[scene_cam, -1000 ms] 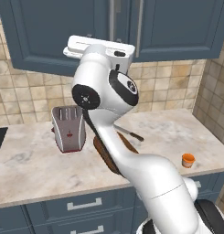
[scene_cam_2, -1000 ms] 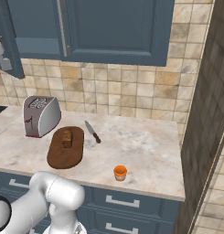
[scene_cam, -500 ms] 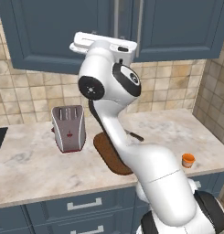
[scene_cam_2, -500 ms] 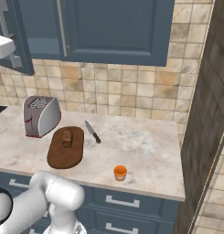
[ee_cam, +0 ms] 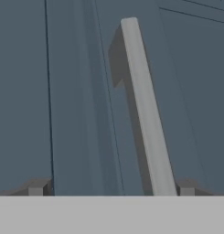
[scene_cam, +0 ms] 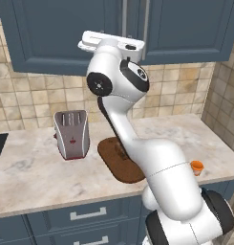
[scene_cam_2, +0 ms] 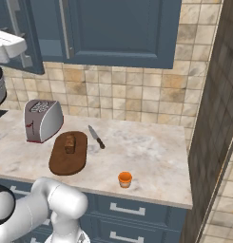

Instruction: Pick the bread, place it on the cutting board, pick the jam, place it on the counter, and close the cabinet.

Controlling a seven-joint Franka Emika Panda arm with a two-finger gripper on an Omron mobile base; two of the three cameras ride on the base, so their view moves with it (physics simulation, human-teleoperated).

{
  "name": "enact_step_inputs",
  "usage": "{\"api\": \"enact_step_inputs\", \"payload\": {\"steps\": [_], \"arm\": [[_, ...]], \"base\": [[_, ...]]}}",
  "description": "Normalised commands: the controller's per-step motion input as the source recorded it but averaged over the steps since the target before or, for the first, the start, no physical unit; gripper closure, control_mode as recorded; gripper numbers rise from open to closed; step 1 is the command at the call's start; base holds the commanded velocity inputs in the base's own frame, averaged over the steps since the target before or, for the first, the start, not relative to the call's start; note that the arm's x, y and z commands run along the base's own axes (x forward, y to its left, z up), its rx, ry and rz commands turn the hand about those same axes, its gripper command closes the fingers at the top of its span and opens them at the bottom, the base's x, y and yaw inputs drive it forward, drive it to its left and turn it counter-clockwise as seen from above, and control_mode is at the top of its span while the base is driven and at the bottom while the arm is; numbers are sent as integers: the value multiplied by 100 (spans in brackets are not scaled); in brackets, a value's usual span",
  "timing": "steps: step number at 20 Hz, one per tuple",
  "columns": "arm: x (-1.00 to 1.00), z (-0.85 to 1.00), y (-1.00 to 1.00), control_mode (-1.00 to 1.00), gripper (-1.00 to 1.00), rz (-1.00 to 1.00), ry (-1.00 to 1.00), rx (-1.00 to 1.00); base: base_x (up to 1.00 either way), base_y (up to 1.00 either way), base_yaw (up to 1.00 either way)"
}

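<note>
We counted one cutting board [scene_cam_2: 68,154] on the counter [scene_cam_2: 146,152], with one piece of bread [scene_cam_2: 69,144] lying on its far half. One jam jar [scene_cam_2: 125,179] stood upright on the counter near the front edge, well apart from the board to its right. One toaster [scene_cam_2: 42,120] stood just beside the board's left end, and one knife [scene_cam_2: 96,137] lay on the counter just beside the board's right edge. Above, we recorded one wall cabinet [scene_cam_2: 122,33] with two doors and two slim vertical silver handles [scene_cam: 146,21]; in the right base view the left door stood slightly ajar, its edge projecting from the cabinet face. One gripper [ee_cam: 111,191] was raised to cabinet height, its two finger tips [ee_cam: 36,189] spread wide and grasping nothing, facing the door panel with one handle [ee_cam: 143,109] running between them. Below the counter we noted drawers [scene_cam_2: 132,211] with horizontal handles; we could not count them fully.
</note>
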Motion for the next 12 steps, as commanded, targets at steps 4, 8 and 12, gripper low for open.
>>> {"api": "enact_step_inputs", "payload": {"steps": [4,8,12], "arm": [[39,0,-25,-100,-100,0,0,0],[38,0,-26,-100,-100,0,0,0],[39,0,-24,-100,-100,0,0,0]], "base": [[0,0,0],[0,0,0],[0,0,0]]}}
